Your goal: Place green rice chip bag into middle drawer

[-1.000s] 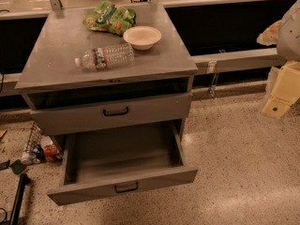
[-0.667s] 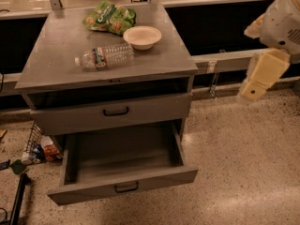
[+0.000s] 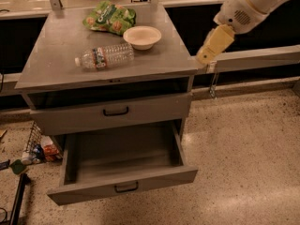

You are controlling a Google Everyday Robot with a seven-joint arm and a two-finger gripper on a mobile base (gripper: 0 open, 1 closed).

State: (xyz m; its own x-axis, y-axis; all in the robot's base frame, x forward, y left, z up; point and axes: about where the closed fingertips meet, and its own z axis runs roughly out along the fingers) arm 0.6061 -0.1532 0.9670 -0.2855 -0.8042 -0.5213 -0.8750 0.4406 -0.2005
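- gripper [image 3: 207,54] hangs off the right edge of the cabinet top [image 3: 56,64], by its front-right corner; open or closed: can't tell
- green rice chip bag [image 3: 109,18] lies at back of top, just behind & left of white bowl [image 3: 142,36]
- water bottle [image 3: 105,56] on its side, nearer front
- upper drawer [image 3: 112,112] shut, bottom drawer [image 3: 122,187] pulled out
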